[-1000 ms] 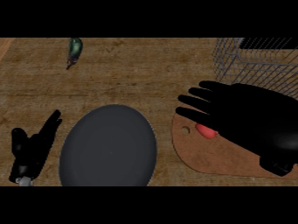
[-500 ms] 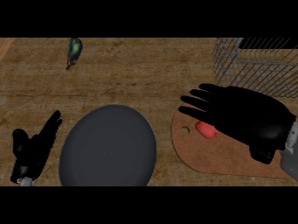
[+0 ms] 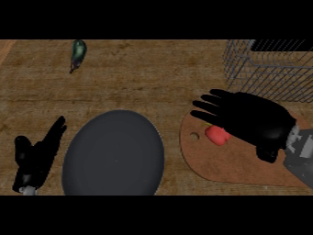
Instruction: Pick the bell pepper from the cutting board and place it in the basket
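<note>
1. Hovering over the cutting board (image 3: 240,170), the right robot hand (image 3: 250,120) has its fingers spread wide and straight; it holds nothing.
2. The red bell pepper (image 3: 218,135) lies on the left part of the board, just beside the board's small hole. I cannot tell if the hand touches it.
3. The wire basket (image 3: 275,73) stands on the table (image 3: 145,78) at the far right, near the board's far edge. It is the goal, and the pepper is not yet in it.
4. The left robot hand (image 3: 38,153) rests open at the near left, beside the dark plate (image 3: 113,156).
5. I judge the pepper to be light and hollow, with a smooth, somewhat slippery skin. It is firm enough to be squeezed a little, but its rounded shape may roll away.
6. The best hold is probably around its widest middle, fingers on the far side and thumb on the near side, not at the stem.
7. A green vegetable (image 3: 78,53) lies at the far left, well apart from the task.
</note>
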Robot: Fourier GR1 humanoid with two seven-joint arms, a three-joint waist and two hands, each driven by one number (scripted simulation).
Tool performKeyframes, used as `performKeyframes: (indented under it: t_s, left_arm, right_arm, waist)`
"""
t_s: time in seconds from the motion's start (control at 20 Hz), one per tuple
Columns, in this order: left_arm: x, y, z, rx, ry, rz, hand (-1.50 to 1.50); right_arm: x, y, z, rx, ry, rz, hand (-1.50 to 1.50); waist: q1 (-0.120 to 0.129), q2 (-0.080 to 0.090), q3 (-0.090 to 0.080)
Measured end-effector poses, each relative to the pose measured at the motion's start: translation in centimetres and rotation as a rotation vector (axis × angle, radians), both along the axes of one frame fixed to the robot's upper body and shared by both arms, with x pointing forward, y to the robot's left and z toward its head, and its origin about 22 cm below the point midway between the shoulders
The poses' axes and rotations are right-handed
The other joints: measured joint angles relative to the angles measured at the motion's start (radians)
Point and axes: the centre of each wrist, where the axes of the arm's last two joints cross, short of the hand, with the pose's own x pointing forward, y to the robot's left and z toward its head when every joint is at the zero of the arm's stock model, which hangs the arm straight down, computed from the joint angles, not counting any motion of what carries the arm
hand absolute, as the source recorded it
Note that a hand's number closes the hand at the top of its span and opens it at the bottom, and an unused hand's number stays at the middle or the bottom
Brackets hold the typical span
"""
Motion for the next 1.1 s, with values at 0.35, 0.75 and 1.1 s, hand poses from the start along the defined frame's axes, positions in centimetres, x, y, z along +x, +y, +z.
performKeyframes:
  t_s: [0.35,0.75,1.1]
  left_arm:
    - [-0.3,-0.4,0.0,0.008,0.007,0.007,0.00]
    - [-0.2,-0.2,0.1,0.008,0.008,0.004,0.00]
    - [-0.3,-0.2,0.4,0.006,0.025,0.014,0.00]
  right_arm:
    - [0.5,0.3,-2.7,0.007,0.003,0.011,-1.50]
    - [1.8,0.4,-4.3,-0.092,-0.017,-0.014,-1.50]
    - [2.0,0.0,-6.8,-0.113,-0.017,-0.020,-1.50]
  waist:
    - [0.000,-0.001,-0.001]
    - [0.000,-0.001,-0.001]
    - [-0.003,-0.001,-0.002]
